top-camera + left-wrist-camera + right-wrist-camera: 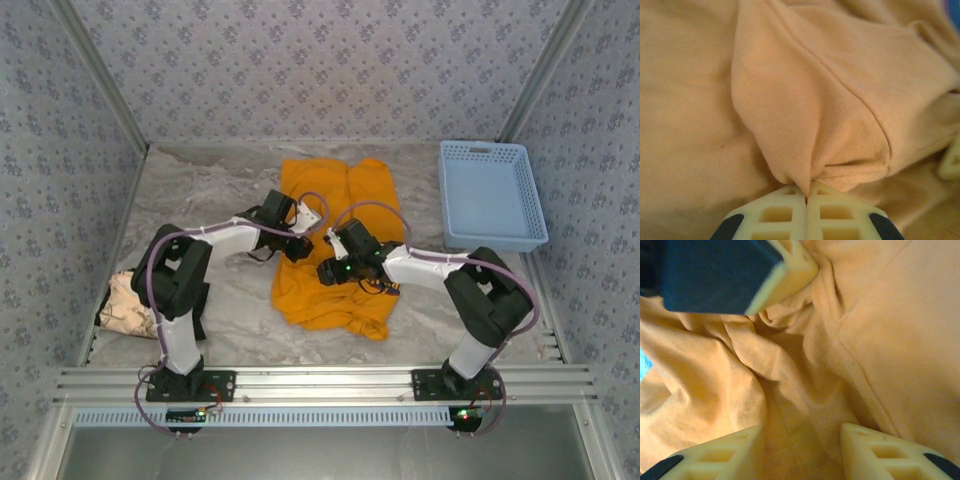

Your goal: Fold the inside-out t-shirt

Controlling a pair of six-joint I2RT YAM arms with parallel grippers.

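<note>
The inside-out t-shirt (pixel 340 190) lies rumpled and orange-yellow in the middle of the table. Both grippers sit over its centre, close together. My left gripper (pixel 299 248) is shut on a pinched-up ridge of the t-shirt (pixel 815 100); the cloth rises in a fold from between the fingertips (pixel 790 200). My right gripper (pixel 328 271) hovers just right of it, open, with creased t-shirt cloth (pixel 900 340) lying between and under its fingers (pixel 875 445) but not clamped. The left gripper's finger (pixel 740 275) shows at the top left of the right wrist view.
A blue plastic basket (pixel 490 195) stands at the back right. A beige cloth (pixel 128 300) is bunched by the left arm's base. Patterned walls close in the table on three sides, and an aluminium rail (pixel 320 380) runs along the near edge.
</note>
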